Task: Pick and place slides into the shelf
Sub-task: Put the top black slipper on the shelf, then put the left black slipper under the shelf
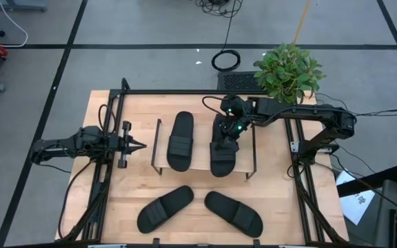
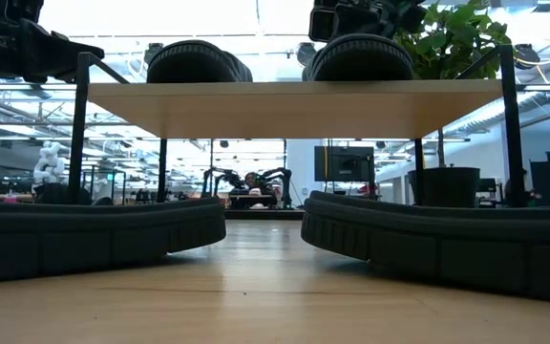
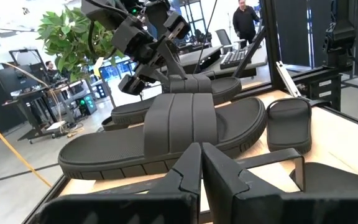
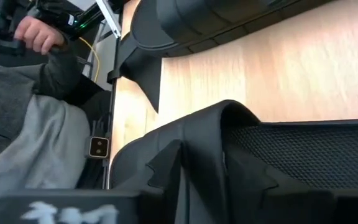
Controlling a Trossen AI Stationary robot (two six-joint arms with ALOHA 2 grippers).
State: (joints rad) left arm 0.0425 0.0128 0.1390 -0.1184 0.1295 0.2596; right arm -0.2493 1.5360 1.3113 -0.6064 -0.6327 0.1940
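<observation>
My right pincer (image 1: 225, 143) sits over the strap of a matte black rubber slide sandal (image 1: 223, 160) that lies on the light wood plank top of the low wire-framed shelf (image 1: 202, 160), right of centre in the high view. In my right wrist view the two dark fingers (image 4: 166, 168) straddle the ribbed strap, pinching it. A matching black slide (image 1: 180, 141) already lies on the shelf just to the left, parallel to mine and a little apart. Two more black slides wait on the wooden tabletop (image 1: 281, 200) in the lower part of the frame, one left (image 1: 165, 209), one right (image 1: 233, 213), heels angled toward each other.

I judge the step to be setting this second slide down. To do it well I should check that the sole is flat on the plank and clear of the right wire frame, then spread the fingers fully and lift straight up, so the strap does not drag the slide sideways into its neighbour.

My left pincer (image 1: 138, 146) waits at the shelf's left side, fingers pressed together, pointing toward the shelf.
</observation>
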